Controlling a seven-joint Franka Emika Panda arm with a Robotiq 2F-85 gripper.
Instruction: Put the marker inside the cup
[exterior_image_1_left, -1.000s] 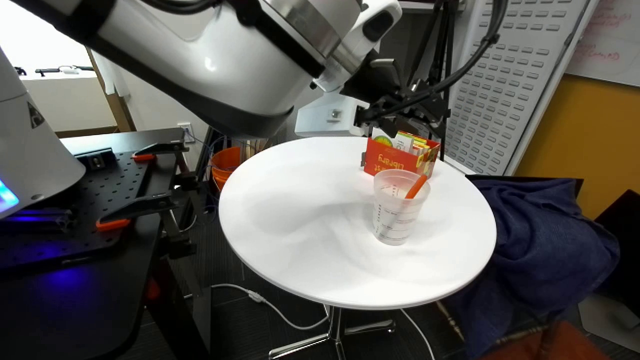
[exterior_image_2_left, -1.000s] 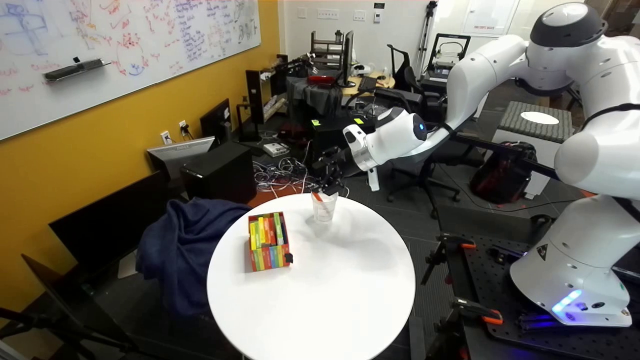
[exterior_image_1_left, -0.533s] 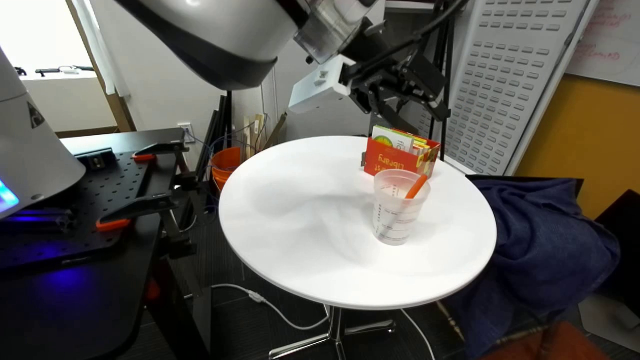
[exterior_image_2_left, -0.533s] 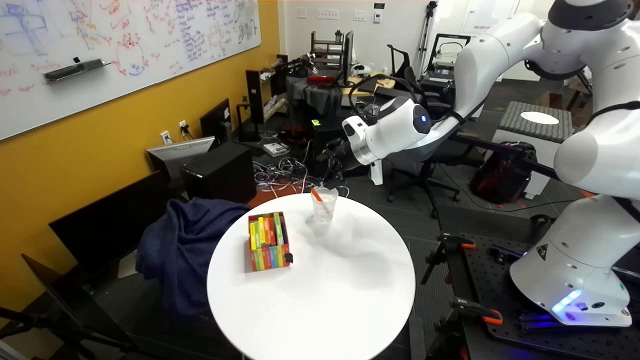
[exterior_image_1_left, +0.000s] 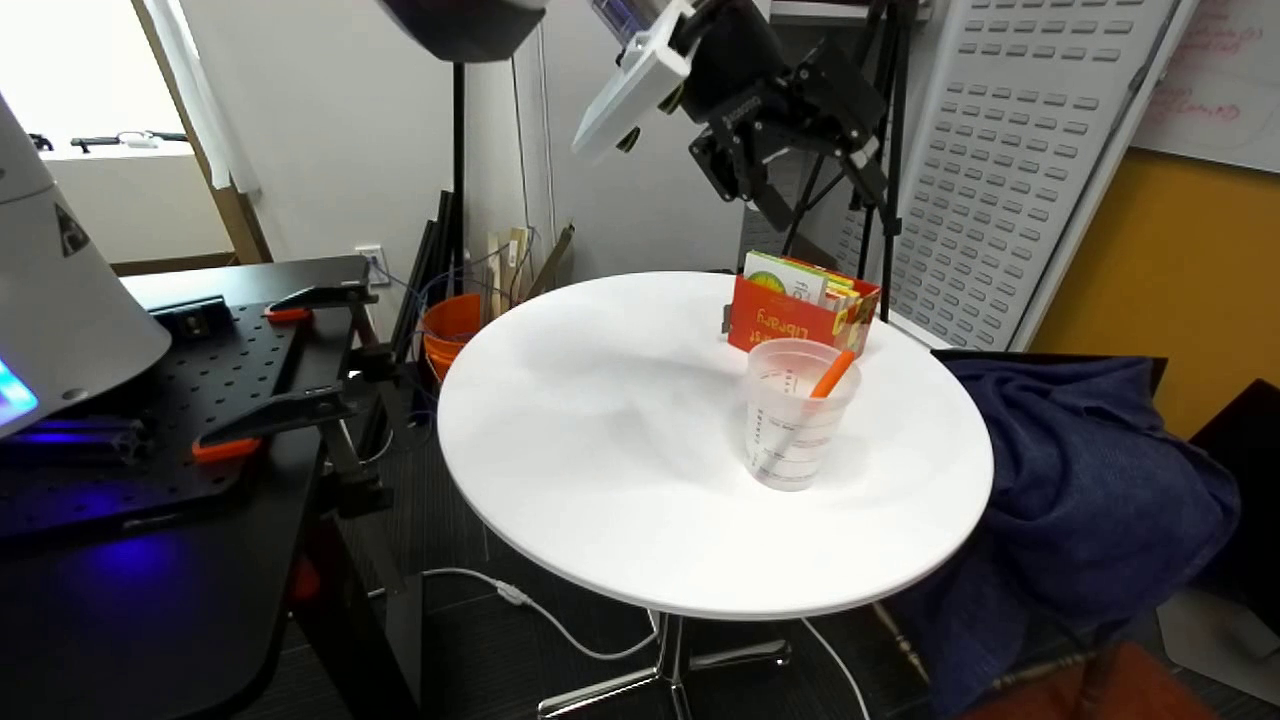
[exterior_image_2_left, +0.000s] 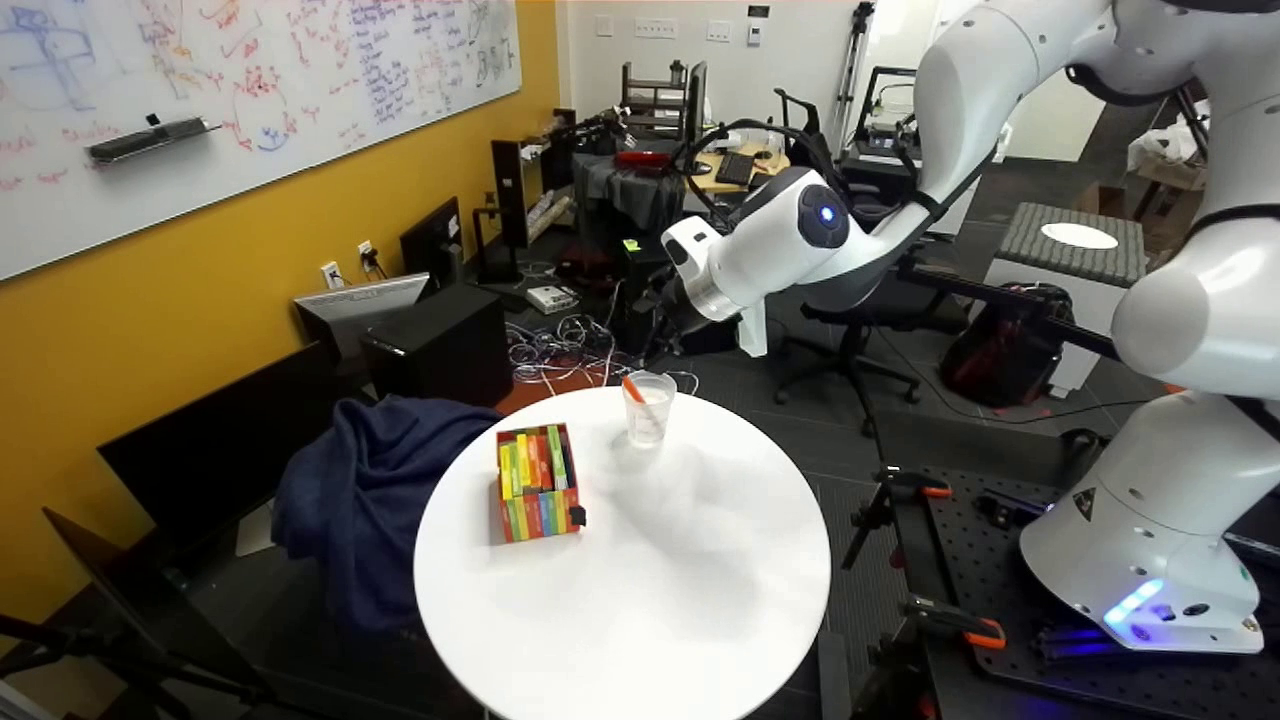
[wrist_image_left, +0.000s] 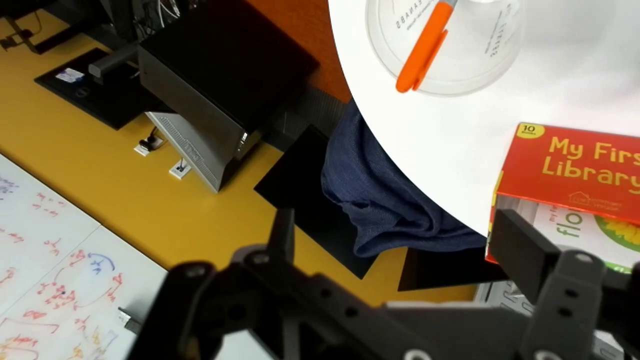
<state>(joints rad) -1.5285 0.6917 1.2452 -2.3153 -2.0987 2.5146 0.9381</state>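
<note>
The orange marker (exterior_image_1_left: 832, 374) stands tilted inside the clear cup (exterior_image_1_left: 785, 440), its orange end leaning on and sticking out above the rim. The cup is upright on the white round table. Marker (exterior_image_2_left: 633, 389) and cup (exterior_image_2_left: 648, 425) also show in an exterior view near the table edge. In the wrist view, the marker (wrist_image_left: 425, 47) lies across the rim of the cup (wrist_image_left: 482, 62), which is cut off at the top. My gripper (exterior_image_1_left: 828, 200) is high above the table, apart from the cup. In the wrist view, its fingers (wrist_image_left: 397, 225) are wide apart with nothing between them.
A red book box (exterior_image_1_left: 790, 315) stands on the white table (exterior_image_1_left: 600, 450) beside the cup; it also shows in the wrist view (wrist_image_left: 575, 170). A dark blue cloth (exterior_image_1_left: 1080, 490) hangs beside the table. The robot's black bench (exterior_image_1_left: 200, 580) has orange-tipped clamps.
My gripper has risen up and away from above the cup, and the arm has lifted with it. The marker, cup and box have not moved.
</note>
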